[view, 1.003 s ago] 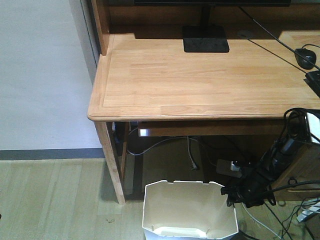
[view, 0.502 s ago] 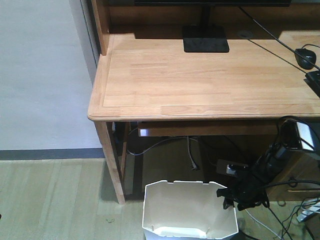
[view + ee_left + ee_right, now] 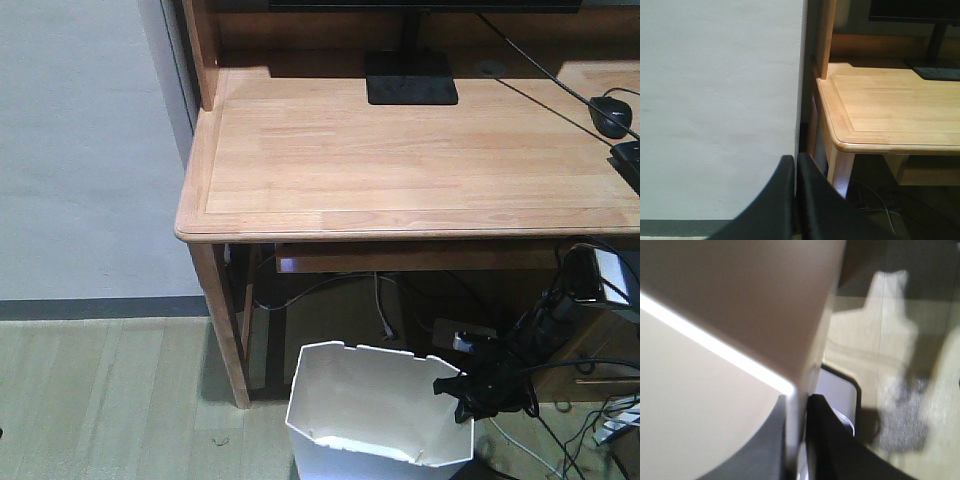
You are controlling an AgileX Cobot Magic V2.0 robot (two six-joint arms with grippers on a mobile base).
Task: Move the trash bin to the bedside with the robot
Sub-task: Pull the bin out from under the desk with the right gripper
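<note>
Trash bin [image 3: 375, 405]: white, open-topped, at the bottom of the front view, just in front of the wooden desk [image 3: 400, 160] and right of the desk's front left leg [image 3: 225, 330]. Its notched rim sits skewed to the desk edge, right side lower. The base is cut off by the frame, so I can't tell if it rests on the floor [image 3: 100, 400].

Right gripper [image 3: 462, 392]: black, on the bin's right rim corner. The right wrist view shows the gripper [image 3: 799, 407] clamped over the thin bin wall [image 3: 715, 405], one finger inside and one outside. That view is blurry.

Left gripper [image 3: 795, 165]: fingers pressed together with nothing between them, well away from the bin, pointing at the white wall [image 3: 715, 100] beside the desk's left corner.

Black cables [image 3: 560, 330] trail behind the right arm and under the desk, near a power strip [image 3: 465, 335]. On the desk are a black monitor stand [image 3: 411, 78] at the back and a mouse [image 3: 610, 115] at the right edge.
</note>
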